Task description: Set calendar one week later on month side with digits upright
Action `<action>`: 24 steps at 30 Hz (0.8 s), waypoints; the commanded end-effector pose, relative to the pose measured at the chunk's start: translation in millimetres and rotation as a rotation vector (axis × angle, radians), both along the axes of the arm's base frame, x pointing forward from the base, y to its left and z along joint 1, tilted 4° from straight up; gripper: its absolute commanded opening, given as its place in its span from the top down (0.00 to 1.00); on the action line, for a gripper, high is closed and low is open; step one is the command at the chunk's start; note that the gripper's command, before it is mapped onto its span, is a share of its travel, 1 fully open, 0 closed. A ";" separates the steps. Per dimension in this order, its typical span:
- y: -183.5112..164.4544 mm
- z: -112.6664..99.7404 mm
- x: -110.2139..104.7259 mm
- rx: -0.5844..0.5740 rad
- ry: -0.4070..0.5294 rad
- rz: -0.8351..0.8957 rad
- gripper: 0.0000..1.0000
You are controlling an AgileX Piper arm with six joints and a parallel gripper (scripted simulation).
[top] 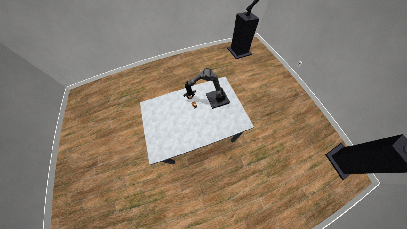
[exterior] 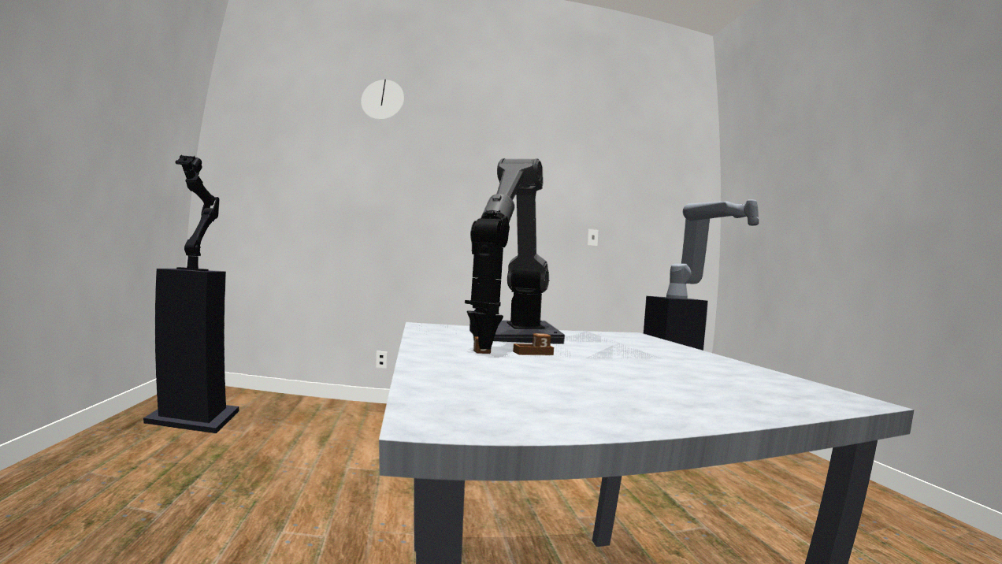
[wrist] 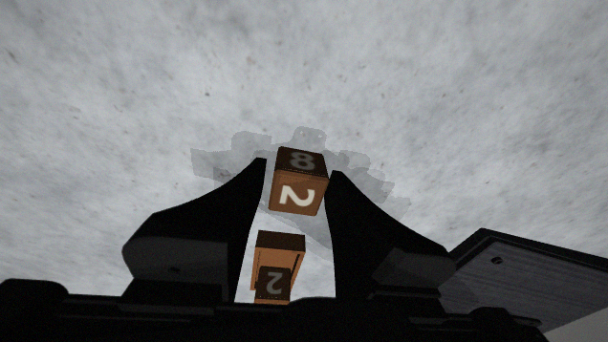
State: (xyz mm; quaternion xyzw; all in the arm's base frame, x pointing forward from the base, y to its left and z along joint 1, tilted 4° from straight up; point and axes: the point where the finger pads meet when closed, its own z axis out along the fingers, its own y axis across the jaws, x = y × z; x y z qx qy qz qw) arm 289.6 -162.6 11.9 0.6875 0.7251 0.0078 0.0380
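Observation:
A brown cube (top: 190, 97) (exterior: 482, 350) (wrist: 297, 193) stands on the table outside the tray. In the wrist view its top shows a 2 and a dark side face shows an 8. My gripper (top: 189, 95) (wrist: 297, 177) is open, with its fingers down on either side of this cube; the right finger looks close to it. The small brown tray (top: 193, 102) (exterior: 525, 349) (wrist: 280, 241) lies flat beside it. A second cube (top: 195, 105) (exterior: 541, 341) (wrist: 273, 284) stands in the tray's far end, showing a 3 to the exterior view and a 2 to the wrist view. Any month's name is unreadable.
The arm's dark base plate (top: 215, 102) (wrist: 521, 274) is bolted to the pale table (top: 182, 130) (exterior: 595, 392), on the other side of the tray from the table's far-left end. Pedestals with other arms stand away from the table.

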 end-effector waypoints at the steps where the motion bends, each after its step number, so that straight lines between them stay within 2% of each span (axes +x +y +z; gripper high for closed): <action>1: 0.0 -1.0 -1.0 0.001 0.003 -0.001 0.41; 17: 0.0 -1.0 -1.0 0.001 0.003 -0.001 0.41; 18: 0.0 -1.0 -1.0 0.001 0.003 -0.001 0.66; 24: 0.0 -1.0 -1.0 0.001 0.003 -0.001 0.66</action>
